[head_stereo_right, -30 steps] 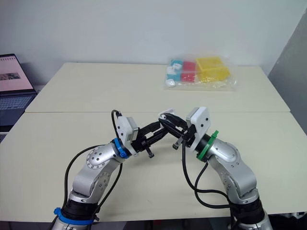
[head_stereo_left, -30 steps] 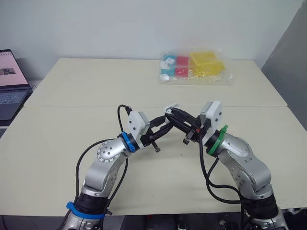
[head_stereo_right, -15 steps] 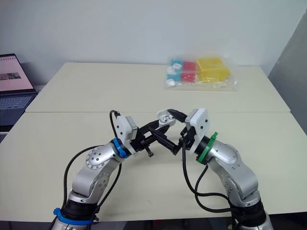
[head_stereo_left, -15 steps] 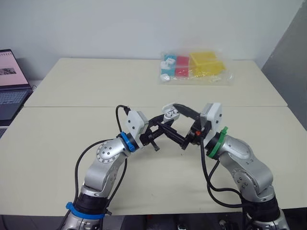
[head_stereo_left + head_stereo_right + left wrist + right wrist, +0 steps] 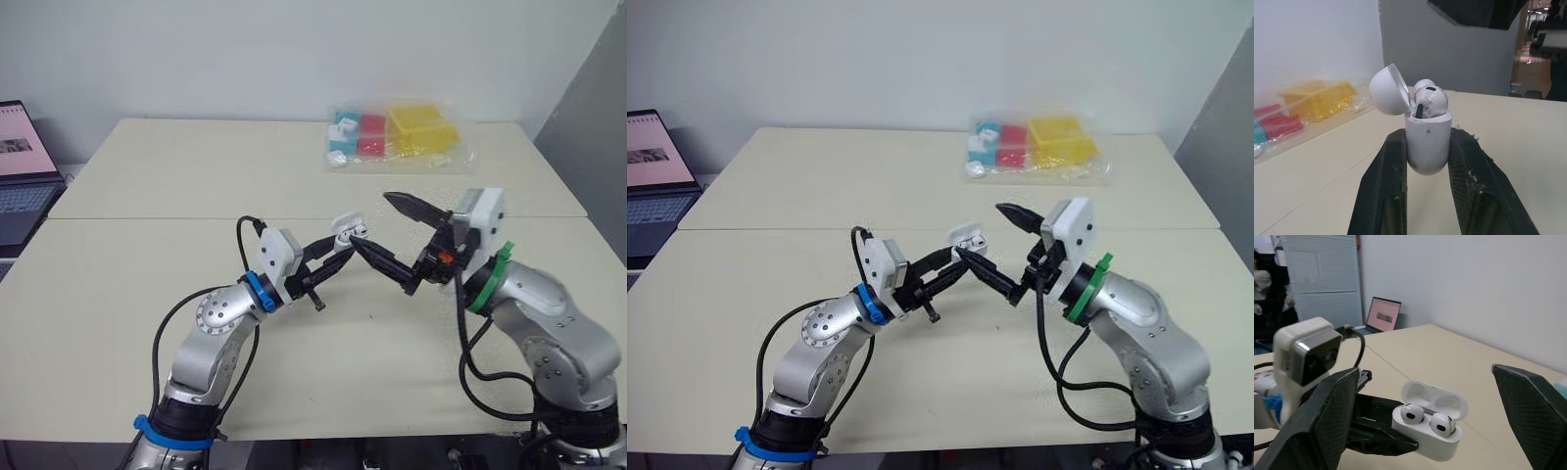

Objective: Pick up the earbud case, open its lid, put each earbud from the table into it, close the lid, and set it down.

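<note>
My left gripper (image 5: 343, 245) is shut on the white earbud case (image 5: 345, 231) and holds it above the middle of the table. In the left wrist view its two black fingers (image 5: 1382, 181) clamp the sides of the case (image 5: 1427, 142). The lid (image 5: 1436, 400) is swung open, and two white earbuds (image 5: 1411, 412) sit in the sockets. My right gripper (image 5: 372, 220) is open wide just to the right of the case, with nothing between its fingers. Its lower finger reaches close to the case.
A clear plastic bag of yellow, red and blue blocks (image 5: 397, 137) lies at the table's far right. A laptop (image 5: 20, 176) stands off the left edge. A seam (image 5: 147, 217) runs across the tabletop behind the grippers.
My right gripper was shut at the case a second ago; it has opened wide and drawn back to the right. The left gripper keeps the open case in the same place.
</note>
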Controlling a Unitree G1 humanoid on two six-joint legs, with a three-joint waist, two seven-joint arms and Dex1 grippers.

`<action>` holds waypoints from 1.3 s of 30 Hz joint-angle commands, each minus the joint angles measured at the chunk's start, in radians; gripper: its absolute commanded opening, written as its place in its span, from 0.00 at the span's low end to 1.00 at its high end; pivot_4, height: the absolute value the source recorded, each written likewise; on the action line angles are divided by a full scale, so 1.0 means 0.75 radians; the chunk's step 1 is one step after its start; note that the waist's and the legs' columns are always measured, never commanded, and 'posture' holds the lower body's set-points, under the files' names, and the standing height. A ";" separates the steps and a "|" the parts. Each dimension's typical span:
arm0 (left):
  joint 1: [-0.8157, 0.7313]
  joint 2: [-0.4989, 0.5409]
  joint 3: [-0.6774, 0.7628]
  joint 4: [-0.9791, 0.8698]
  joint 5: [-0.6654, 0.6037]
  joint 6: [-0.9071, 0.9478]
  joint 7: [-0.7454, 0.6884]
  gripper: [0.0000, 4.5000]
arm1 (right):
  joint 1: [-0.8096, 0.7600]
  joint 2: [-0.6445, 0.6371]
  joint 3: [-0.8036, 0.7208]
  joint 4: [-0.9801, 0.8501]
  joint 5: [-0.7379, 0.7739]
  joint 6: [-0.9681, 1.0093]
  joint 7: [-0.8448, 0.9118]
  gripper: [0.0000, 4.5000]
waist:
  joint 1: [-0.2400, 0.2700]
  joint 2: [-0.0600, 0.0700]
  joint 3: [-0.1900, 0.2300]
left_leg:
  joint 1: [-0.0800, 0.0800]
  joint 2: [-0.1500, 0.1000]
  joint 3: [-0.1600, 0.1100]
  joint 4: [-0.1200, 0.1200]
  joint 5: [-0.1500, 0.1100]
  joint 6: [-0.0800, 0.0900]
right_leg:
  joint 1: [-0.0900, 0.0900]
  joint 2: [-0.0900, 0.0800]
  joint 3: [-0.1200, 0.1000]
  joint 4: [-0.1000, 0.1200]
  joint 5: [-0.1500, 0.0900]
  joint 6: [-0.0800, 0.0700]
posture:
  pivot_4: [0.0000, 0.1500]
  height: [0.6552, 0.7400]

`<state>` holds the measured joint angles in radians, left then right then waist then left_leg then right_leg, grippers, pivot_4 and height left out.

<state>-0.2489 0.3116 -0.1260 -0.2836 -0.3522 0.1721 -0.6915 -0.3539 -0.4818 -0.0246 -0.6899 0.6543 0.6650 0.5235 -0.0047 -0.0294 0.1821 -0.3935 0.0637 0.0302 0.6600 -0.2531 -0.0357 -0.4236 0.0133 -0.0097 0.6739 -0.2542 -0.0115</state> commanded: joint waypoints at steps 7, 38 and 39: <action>-0.030 -0.009 -0.022 -0.033 -0.011 -0.032 -0.046 0.17 | -0.501 -0.350 0.051 0.415 -0.065 0.026 0.349 0.71 | -0.003 0.001 0.001 | 0.001 0.000 0.001 0.000 0.000 0.000 | 0.000 0.000 0.000 -0.001 0.000 0.001 | 1.00 1.00; -0.107 -0.010 -0.050 -0.071 -0.015 0.033 -0.057 0.17 | -0.819 -0.307 0.422 0.827 -0.379 -0.049 1.025 0.00 | 0.002 0.002 0.001 | -0.006 0.000 0.000 0.000 0.000 0.001 | -0.006 0.000 0.000 0.000 -0.001 -0.002 | 1.00 1.00; -0.111 -0.012 -0.048 -0.071 -0.018 0.039 -0.052 0.17 | -0.808 -0.308 0.423 0.820 -0.386 -0.055 1.022 0.00 | 0.002 0.002 0.001 | -0.006 0.000 0.000 0.000 0.000 0.001 | -0.006 0.000 0.000 0.000 -0.001 -0.002 | 1.00 1.00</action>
<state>-0.2994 0.3105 -0.1905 -0.2840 -0.3502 0.2110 -0.7550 -0.9740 -0.7043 0.2945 -0.0319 0.3693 0.6334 1.2742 -0.0033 -0.0281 0.1829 -0.3982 0.0639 0.0301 0.6602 -0.2532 -0.0353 -0.4283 0.0136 -0.0100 0.6742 -0.2549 -0.0130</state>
